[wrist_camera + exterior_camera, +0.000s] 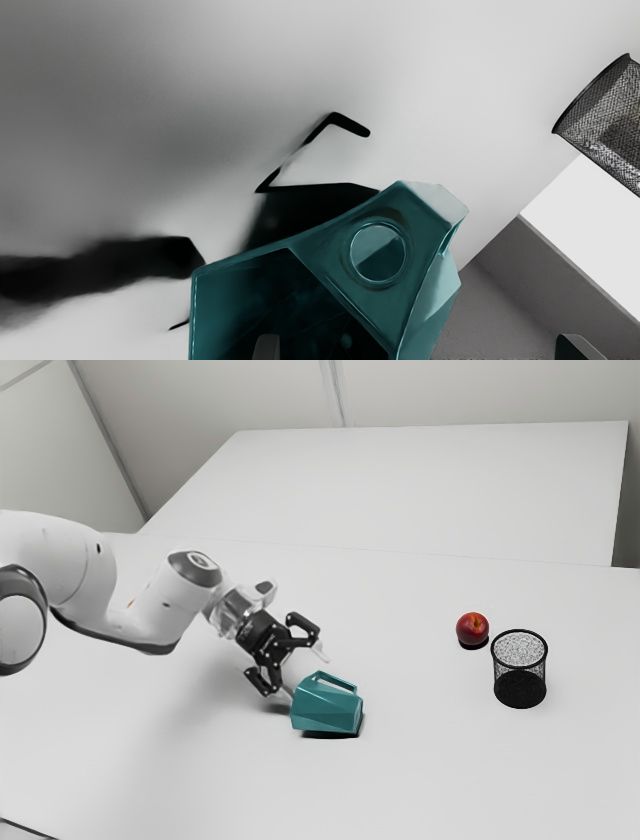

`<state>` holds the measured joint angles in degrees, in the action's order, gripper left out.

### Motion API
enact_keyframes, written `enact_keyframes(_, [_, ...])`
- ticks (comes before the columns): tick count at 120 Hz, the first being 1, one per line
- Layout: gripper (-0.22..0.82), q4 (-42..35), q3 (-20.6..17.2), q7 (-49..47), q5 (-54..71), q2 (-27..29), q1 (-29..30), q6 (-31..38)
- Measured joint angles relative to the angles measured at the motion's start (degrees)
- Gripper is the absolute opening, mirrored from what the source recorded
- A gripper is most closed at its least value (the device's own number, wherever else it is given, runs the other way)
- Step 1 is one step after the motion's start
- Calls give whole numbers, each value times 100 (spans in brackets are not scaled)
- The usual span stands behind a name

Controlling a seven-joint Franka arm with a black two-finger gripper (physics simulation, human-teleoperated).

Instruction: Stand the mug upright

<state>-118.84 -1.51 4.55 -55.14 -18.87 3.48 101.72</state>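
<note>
White, flat table (pixel 450 780) sat below. Black 2-finger gripper (pixel 308 676) was wide open, 1 finger (pixel 267 348) near mouth (pixel 250 300) of teal, many-sided mug (pixel 326 708). Mug lay on side on table. Step looked like grabbing; next move needed squeeze, then tip up.

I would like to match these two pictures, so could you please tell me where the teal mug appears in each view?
Exterior view: the teal mug lies on its side, below centre, beside the hand.
Wrist view: the teal mug is close up, one finger of the open hand overlapping its dark opening.
Shared landmark: the black wire-mesh cup, at the exterior view's right; in the wrist view, apart from the mug.
</note>
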Motion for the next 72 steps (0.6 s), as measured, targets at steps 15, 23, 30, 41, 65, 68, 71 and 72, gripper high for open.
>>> enact_keyframes(15, [60, 20, -52, -6, -119, -45, -34, 58])
enact_keyframes(23, [50, 48, -72, -16, -103, -49, -74, 91])
enact_keyframes(30, [34, 71, -82, -26, -21, -50, -110, 132])
enact_keyframes(41, [12, 105, -86, -39, 83, -46, -129, 190])
enact_keyframes(65, [-7, 191, -100, -67, 216, -30, -184, 275])
enact_keyframes(68, [-8, 209, -115, -71, 235, -28, -187, 289])
enact_keyframes(71, [-9, 227, -139, -76, 252, -24, -191, 307])
enact_keyframes(72, [-10, 232, -146, -78, 257, -23, -192, 313])
